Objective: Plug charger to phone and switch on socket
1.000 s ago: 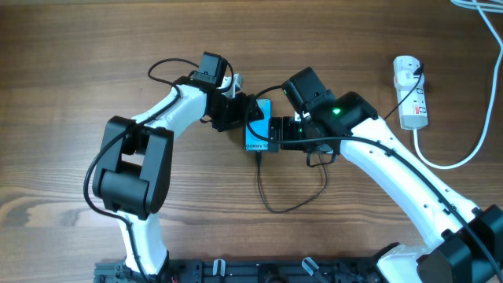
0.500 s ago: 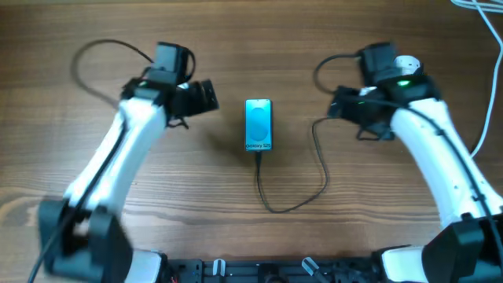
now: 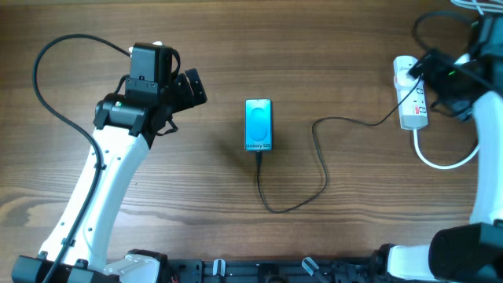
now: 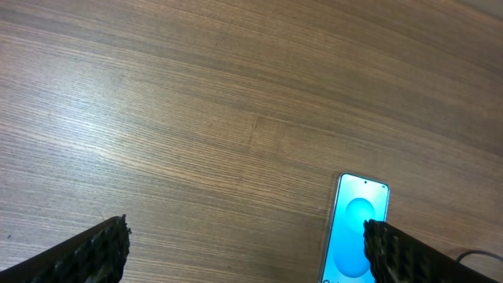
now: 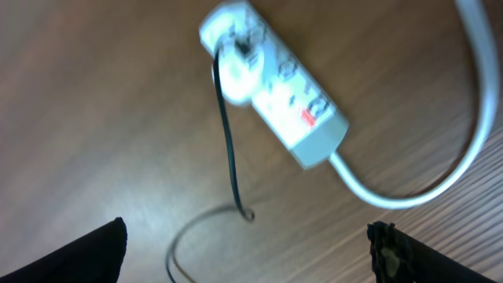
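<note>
Tabletop [image 3: 196, 200] | phone [image 3: 258, 124] right of L gripper [image 3: 195, 88] | socket [image 5: 277, 88] by R gripper [image 5: 247, 259]

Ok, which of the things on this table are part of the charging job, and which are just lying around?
For the job: the phone; the charger; the socket; the thick white cord that feeds it.

Just lying about: a white cable at the table's far right corner.

The wooden table [image 3: 196, 228] carries phone [image 3: 258, 124], charger [image 3: 323, 169] (looping); socket [image 3: 413, 110].
</note>
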Robot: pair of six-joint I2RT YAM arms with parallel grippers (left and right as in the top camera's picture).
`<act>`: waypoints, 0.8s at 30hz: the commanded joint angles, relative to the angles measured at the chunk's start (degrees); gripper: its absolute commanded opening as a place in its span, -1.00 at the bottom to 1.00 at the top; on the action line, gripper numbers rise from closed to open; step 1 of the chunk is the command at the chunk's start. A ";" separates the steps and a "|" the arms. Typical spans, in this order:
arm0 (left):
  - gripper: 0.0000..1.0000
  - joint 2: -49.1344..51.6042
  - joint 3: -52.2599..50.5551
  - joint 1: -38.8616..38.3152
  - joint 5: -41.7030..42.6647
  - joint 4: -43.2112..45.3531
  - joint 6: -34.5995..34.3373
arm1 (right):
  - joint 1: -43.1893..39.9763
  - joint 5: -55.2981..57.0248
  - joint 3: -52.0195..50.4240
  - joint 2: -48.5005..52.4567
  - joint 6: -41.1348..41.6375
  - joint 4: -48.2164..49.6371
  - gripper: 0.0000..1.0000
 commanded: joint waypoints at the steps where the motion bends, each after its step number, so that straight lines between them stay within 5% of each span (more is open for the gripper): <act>1: 1.00 -0.11 0.20 -0.09 -0.98 0.00 -0.46 | -5.01 3.74 3.89 2.60 -1.92 -0.46 0.99; 10: 1.00 -0.11 0.20 -0.09 -0.98 0.00 -0.46 | -13.33 3.67 3.82 23.43 -1.95 5.57 0.99; 24: 1.00 -0.11 0.20 -0.09 -0.98 0.00 -0.46 | -11.93 -0.83 -2.51 29.27 -1.77 19.21 0.99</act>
